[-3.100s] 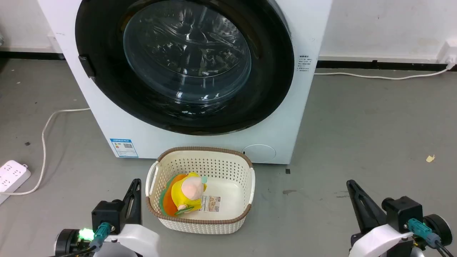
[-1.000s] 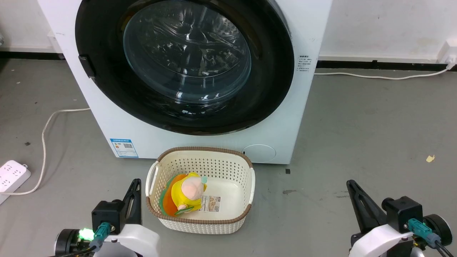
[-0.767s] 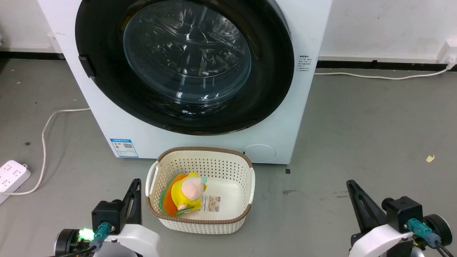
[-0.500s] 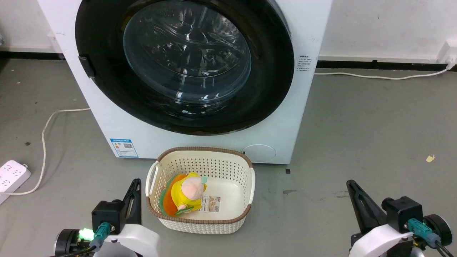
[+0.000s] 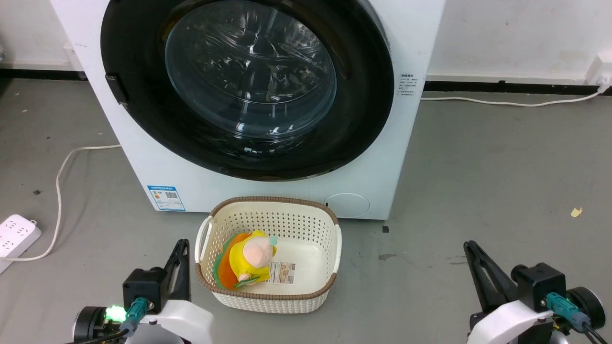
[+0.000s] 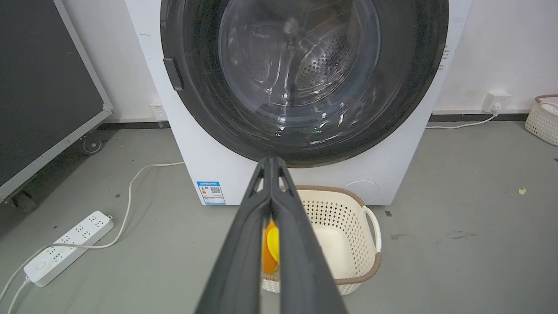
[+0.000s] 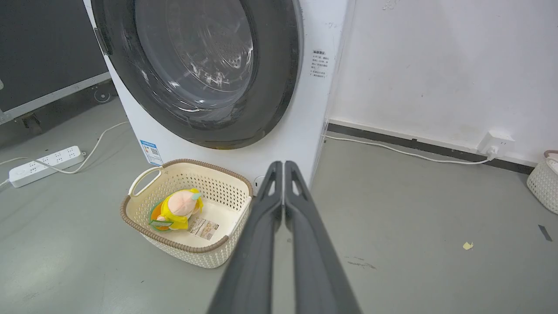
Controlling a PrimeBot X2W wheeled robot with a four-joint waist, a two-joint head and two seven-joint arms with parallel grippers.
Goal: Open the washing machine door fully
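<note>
A basket (image 5: 267, 199) holding a toy (image 5: 251, 260) sits before the washing machine door (image 5: 248, 71), a power strip (image 5: 16, 231) left.

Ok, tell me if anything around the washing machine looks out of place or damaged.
Nothing serious. The washing machine door sits shut and looks intact. One stray thing is a small yellowish scrap on the floor, off to the right.

Grey floor (image 5: 478, 167), white wall (image 5: 516, 33), black skirting (image 5: 507, 87).
</note>
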